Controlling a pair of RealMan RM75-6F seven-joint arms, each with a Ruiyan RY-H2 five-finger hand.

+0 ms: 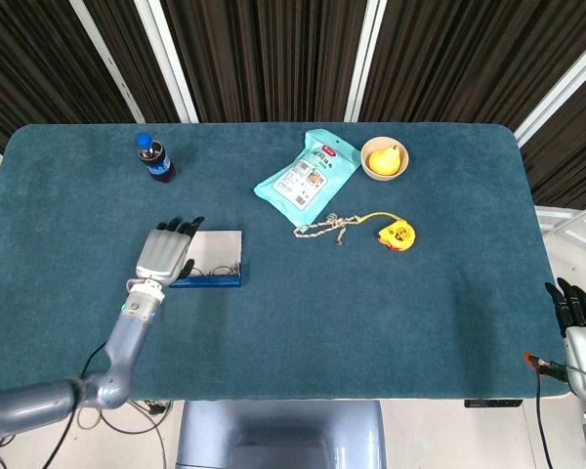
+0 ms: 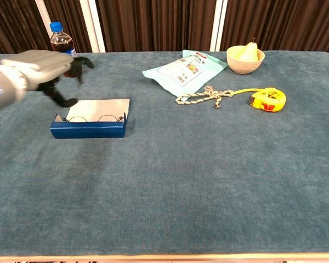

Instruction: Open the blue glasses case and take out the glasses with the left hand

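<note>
The blue glasses case (image 1: 211, 266) (image 2: 89, 127) lies open on the table's left side, its pale lid laid flat behind it. Thin-framed glasses (image 2: 90, 118) rest inside the case. My left hand (image 1: 164, 252) (image 2: 41, 69) hovers above the case's left end, fingers apart and holding nothing. My right hand (image 1: 578, 327) hangs off the table's right front corner, dark fingers pointing up, empty; the chest view does not show it.
A cola bottle (image 1: 154, 158) (image 2: 64, 48) stands behind the case. A light blue snack bag (image 1: 307, 174), a bowl holding a pear (image 1: 385, 159), a knotted rope (image 1: 324, 227) and a yellow tape measure (image 1: 397, 234) sit at the back right.
</note>
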